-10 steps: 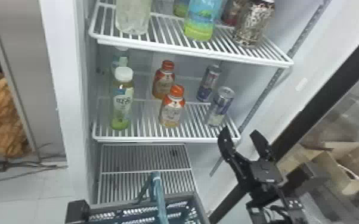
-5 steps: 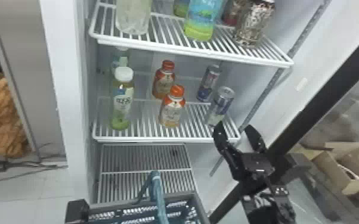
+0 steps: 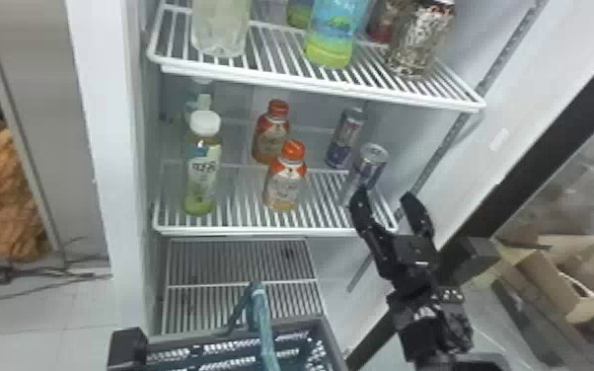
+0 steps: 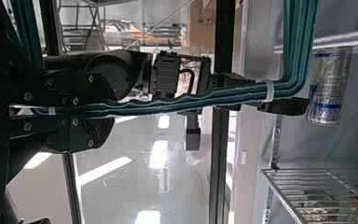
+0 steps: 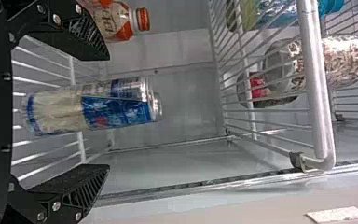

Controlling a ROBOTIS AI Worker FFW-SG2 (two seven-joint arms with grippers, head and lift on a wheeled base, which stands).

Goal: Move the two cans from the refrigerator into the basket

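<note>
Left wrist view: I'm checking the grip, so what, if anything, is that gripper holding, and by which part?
The left gripper holds the basket by its teal handle, its fingers shut on the handle's straight stretch.

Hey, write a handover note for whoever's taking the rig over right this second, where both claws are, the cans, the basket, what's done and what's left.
Left claw: shut on the teal handle of the basket.
Right claw: open, fingertips close to the front can, not gripping it.
Cans: front can and rear can both upright on the middle shelf, right side.
Done: basket held lower than that shelf; neither can is off it.
Left: grip and basket each can, probably the front one first.
</note>
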